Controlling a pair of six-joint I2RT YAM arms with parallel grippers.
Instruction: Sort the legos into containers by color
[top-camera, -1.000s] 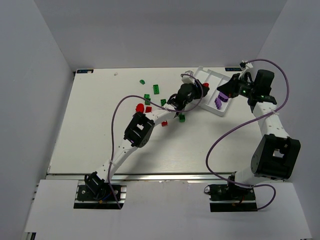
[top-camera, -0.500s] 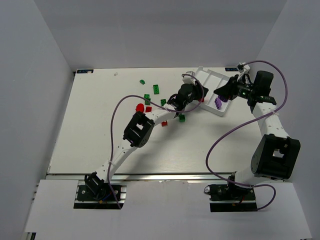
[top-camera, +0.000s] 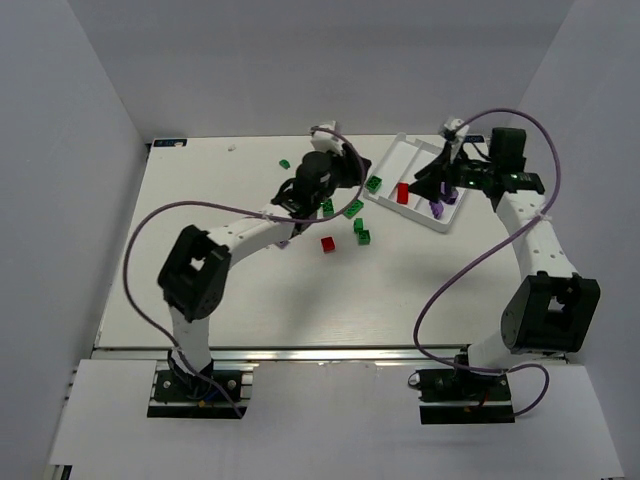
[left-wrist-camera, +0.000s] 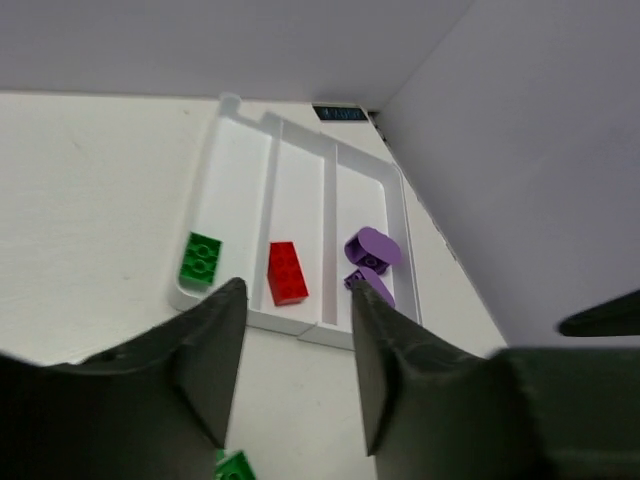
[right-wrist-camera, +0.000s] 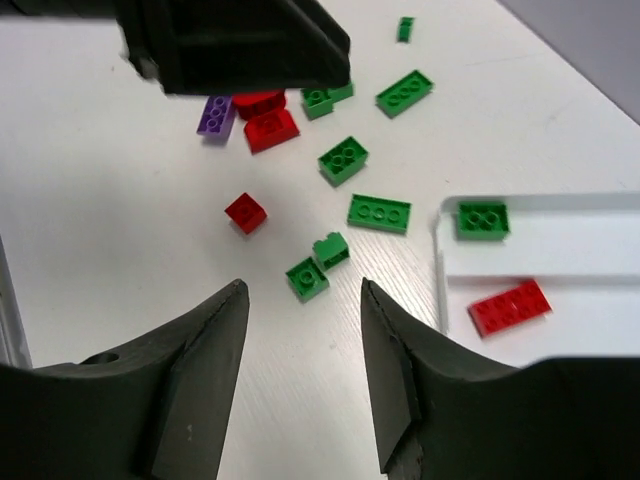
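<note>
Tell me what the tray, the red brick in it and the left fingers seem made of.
Tray: white plastic, probably moulded; thin even walls, soft sheen.
Red brick: hard plastic, slightly glossy; crisp edges, moulded studs, saturated colour.
Left fingers: dark and matte, likely plastic or rubber-coated; the look cannot settle which.

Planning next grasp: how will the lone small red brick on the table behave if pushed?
Small red brick looks like hard plastic: probably stiff, light. Boxy, lying flat, so likely slides, not rolls. Tiny beside the right claw; may twist out.
</note>
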